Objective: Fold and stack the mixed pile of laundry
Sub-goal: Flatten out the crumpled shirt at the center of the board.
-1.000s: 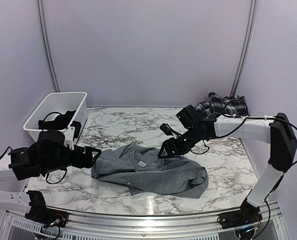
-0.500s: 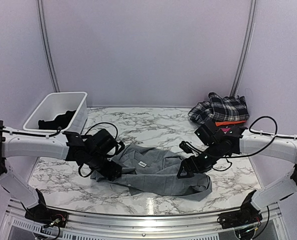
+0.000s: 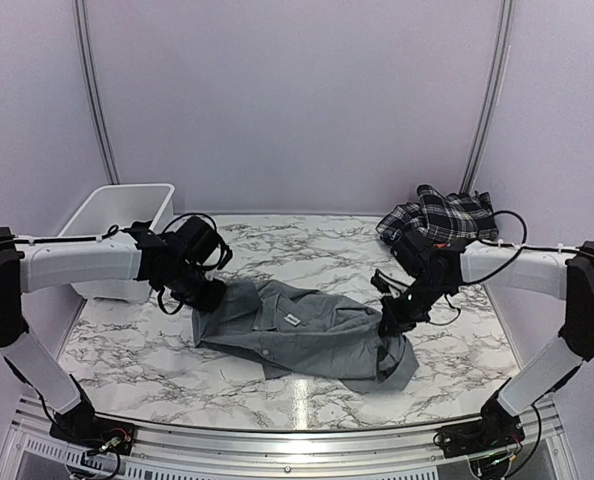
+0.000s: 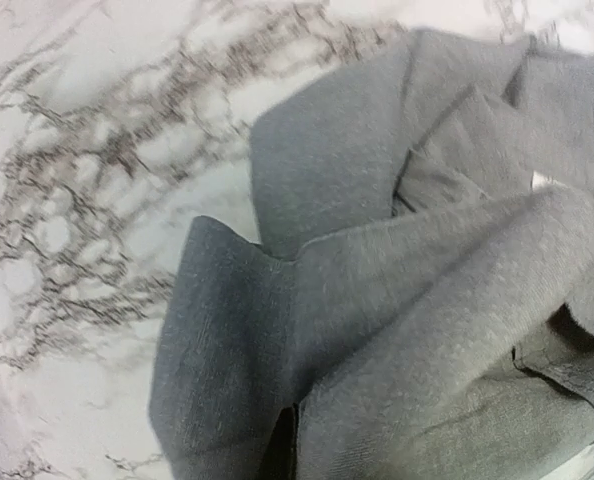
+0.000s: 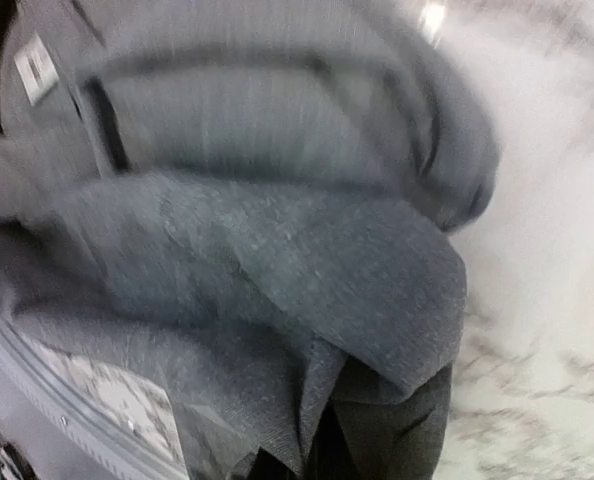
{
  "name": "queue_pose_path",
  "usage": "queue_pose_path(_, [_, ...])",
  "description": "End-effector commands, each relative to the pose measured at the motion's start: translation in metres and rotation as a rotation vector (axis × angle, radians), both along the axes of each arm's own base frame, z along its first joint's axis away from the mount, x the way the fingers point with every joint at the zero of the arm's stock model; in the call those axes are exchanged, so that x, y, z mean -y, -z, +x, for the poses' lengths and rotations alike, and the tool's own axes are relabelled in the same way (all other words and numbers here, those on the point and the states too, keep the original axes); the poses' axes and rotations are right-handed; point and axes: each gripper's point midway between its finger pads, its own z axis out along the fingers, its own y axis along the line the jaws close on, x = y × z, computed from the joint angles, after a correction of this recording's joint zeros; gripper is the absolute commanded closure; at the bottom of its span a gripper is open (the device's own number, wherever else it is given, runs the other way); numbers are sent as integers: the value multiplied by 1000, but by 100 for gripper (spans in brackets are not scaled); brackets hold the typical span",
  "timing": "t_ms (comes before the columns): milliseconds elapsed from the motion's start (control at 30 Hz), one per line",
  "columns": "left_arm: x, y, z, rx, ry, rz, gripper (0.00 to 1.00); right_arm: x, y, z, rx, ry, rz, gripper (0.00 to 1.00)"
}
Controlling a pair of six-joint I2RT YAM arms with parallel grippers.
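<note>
Marble-patterned white and grey table top (image 3: 277, 245) fills the floor of the scene. On its middle lies the grey collared button shirt (image 3: 307, 335), spread crosswise and rumpled, with its collar and a small white label facing up and its right end folded into a thick bunch. The white plastic slotted basket (image 3: 132, 188) stands at the far left corner, partly behind the left arm. The black-and-white plaid piece (image 3: 447, 215) lies crumpled at the far right corner, well apart from the shirt.

The left gripper (image 3: 207, 298) sits at the shirt's left edge with its jaws closed tight on a pinch of the grey cloth, which rises there in a fold. The right gripper (image 3: 390, 322) is down at the bunched right end, likewise clamped on grey fabric. Both wrist views, the right one blurred, show grey folds gathering toward the lower edge.
</note>
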Motion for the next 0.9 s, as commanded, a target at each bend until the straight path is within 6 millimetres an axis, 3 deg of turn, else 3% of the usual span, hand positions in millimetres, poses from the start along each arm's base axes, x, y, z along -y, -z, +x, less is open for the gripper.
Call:
queue_pose_path(0, [4,-69,85,166,-109,-153,100,12,-69,106,278,72,7,100])
queue_pose_path(100, [8,-134,129,303,-132,-240,100,23,-132,157,431,122,18,100])
queue_pose_path(167, [8,-187,143,418,-122,-311,100,31,-180,173,547,135,19,100])
queue_pose_path(233, [4,-233,139,539,-89,-402,100,36,-225,166,654,123,43,100])
queue_pose_path(300, [-6,-262,118,664,-45,-492,100,38,-255,142,742,89,105,100])
queue_pose_path(367, [-26,-261,95,763,-70,-554,100,30,-263,104,794,30,211,100])
queue_pose_path(400, [-36,-244,84,772,-92,-568,96,24,-257,81,792,-10,262,100])
queue_pose_path(433, [-50,-222,79,761,-149,-549,75,6,-240,53,743,-87,330,95])
queue_pose_path(500, [-70,-180,70,674,-238,-516,8,-23,-195,4,578,-199,419,69])
queue_pose_path(533, [-79,-165,68,632,-286,-496,2,-35,-169,-18,477,-245,430,55])
queue_pose_path(600, [-89,-142,63,553,-333,-443,1,-48,-131,-53,320,-317,422,38])
queue_pose_path(633, [-91,-138,61,536,-341,-428,1,-48,-122,-60,279,-319,410,32])
queue_pose_path(700, [-96,-134,57,523,-361,-412,1,-44,-126,-55,300,-297,401,20])
queue_pose_path(767, [-100,-136,53,526,-379,-419,1,-40,-146,-36,388,-247,421,7])
queue_pose_path(867, [-81,-131,46,461,-295,-473,1,-27,-159,3,434,-139,452,6])
